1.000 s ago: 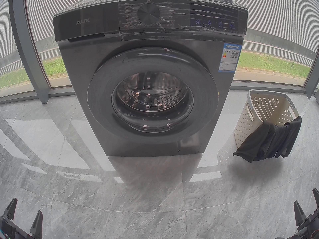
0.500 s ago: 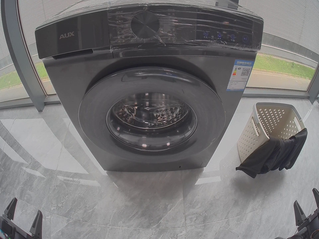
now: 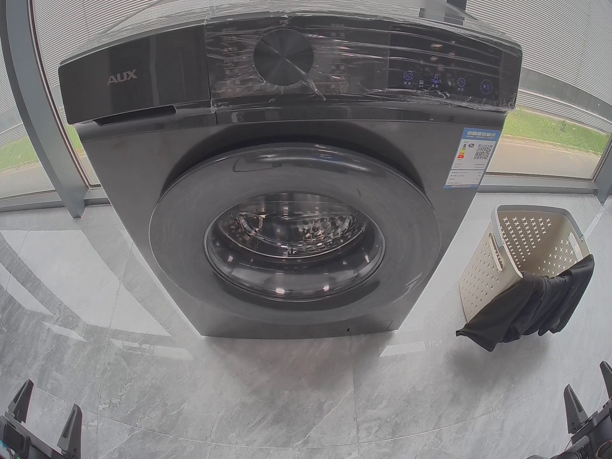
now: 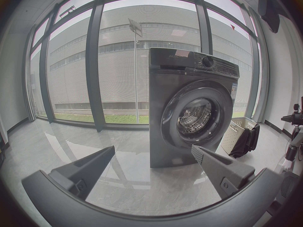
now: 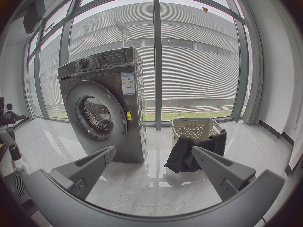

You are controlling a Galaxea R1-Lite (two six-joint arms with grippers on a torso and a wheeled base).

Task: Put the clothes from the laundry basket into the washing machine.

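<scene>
The fingers [image 4: 221, 171] of the left gripper [image 4: 153, 148] are spread wide with nothing between them, and the right gripper [image 5: 153, 148] is the same, released and empty. In the head view both sit low at the near edge, the left gripper [image 3: 50, 398] on one side and the right gripper [image 3: 586, 380] on the other, well apart from everything they need.

The washing machine [image 3: 287, 180] stands on the floor [image 3: 255, 390] straight ahead, and its round door [image 3: 293, 237] looks closed. The laundry basket [image 3: 481, 269] stands on the floor to the machine's right, near it but not touching. A dark garment [image 3: 529, 307] is draped over the basket's near rim, most of it hanging down the outside wall toward the floor.

The cloth looks soft, light and limp, so it will probably sag and trail once lifted. The best hold is likely the bunched fold at the rim, where several layers lie together; a pinch on a single hanging layer could slip. The right gripper is nearer to it. The loose tail may drag on the floor or catch on the door opening, and the door probably has to be opened first.
</scene>
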